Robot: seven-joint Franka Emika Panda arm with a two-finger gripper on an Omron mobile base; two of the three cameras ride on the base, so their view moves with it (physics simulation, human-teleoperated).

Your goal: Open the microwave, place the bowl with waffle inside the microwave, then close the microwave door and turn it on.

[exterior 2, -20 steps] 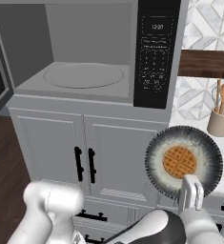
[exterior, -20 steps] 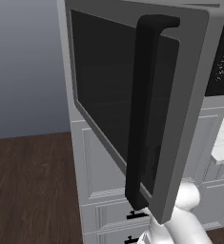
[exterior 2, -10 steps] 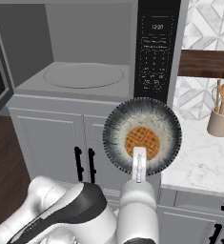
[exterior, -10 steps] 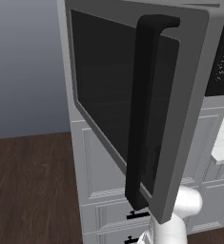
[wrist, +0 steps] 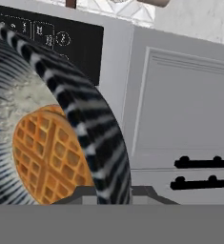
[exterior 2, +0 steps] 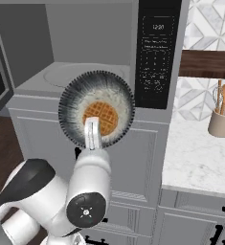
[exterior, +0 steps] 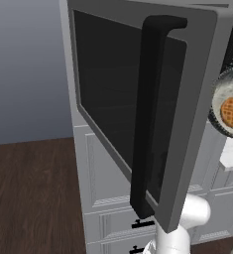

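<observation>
1. Since the earlier frames, the bowl (exterior 2: pixel 95 115) has been carried up and leftward from beside the tabletop (exterior 2: pixel 200 162) and now hangs in front of the microwave (exterior 2: pixel 85 52), just below its open cavity.
2. Narrowly parted, the gripper (exterior 2: pixel 93 131) pinches the lower rim of the bowl between its fingers, so the bowl is lifted clear of any surface.
3. The bowl is tipped so its inside faces the right base camera, and the waffle (exterior 2: pixel 100 118) sits at its centre.
4. From the hand camera, the striped rim of the bowl (wrist: pixel 99 138) passes between the finger tips, with the waffle (wrist: pixel 49 157) just beside it.
5. The microwave door (exterior: pixel 147 114) stands swung wide open to the left of the microwave, its black handle (exterior: pixel 147 119) facing the left base camera.
6. To the right of the microwave, a cup of wooden utensils (exterior 2: pixel 221 117) stands on the tabletop.
</observation>
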